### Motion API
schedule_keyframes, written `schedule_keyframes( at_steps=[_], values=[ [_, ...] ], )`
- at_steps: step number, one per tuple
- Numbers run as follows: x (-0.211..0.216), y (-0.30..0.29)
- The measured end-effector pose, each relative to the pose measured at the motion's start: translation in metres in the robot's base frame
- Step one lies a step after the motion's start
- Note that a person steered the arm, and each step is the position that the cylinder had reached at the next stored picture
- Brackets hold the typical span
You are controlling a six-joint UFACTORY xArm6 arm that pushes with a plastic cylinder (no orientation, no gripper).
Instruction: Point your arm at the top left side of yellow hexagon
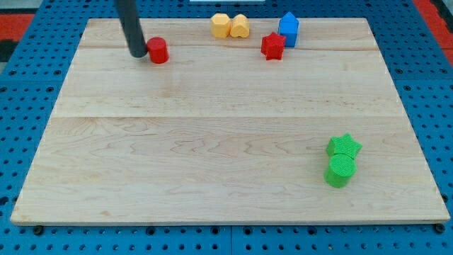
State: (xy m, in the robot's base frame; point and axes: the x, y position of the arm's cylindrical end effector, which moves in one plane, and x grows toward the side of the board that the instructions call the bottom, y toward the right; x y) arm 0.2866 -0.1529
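The yellow hexagon (221, 25) sits near the view's top edge of the wooden board, touching a yellow heart-shaped block (240, 25) on its right. My tip (136, 52) is at the view's top left, just left of a red cylinder (158, 50) and almost touching it. The tip is far to the left of the yellow hexagon and a little lower in the view.
A red star (272, 46) and a blue house-shaped block (288, 29) stand right of the yellow pair. A green star (344, 146) and a green cylinder (340, 171) touch at the view's bottom right. The wooden board (212, 142) lies on a blue pegboard.
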Motion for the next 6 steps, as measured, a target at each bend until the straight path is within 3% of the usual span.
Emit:
schedule_keyframes(
  at_steps=[1, 3, 4, 5, 6],
  values=[
    [-0.007, 0.033],
    [-0.008, 0.155],
    [-0.008, 0.159],
    [-0.009, 0.081],
    [-0.064, 0.052]
  ],
)
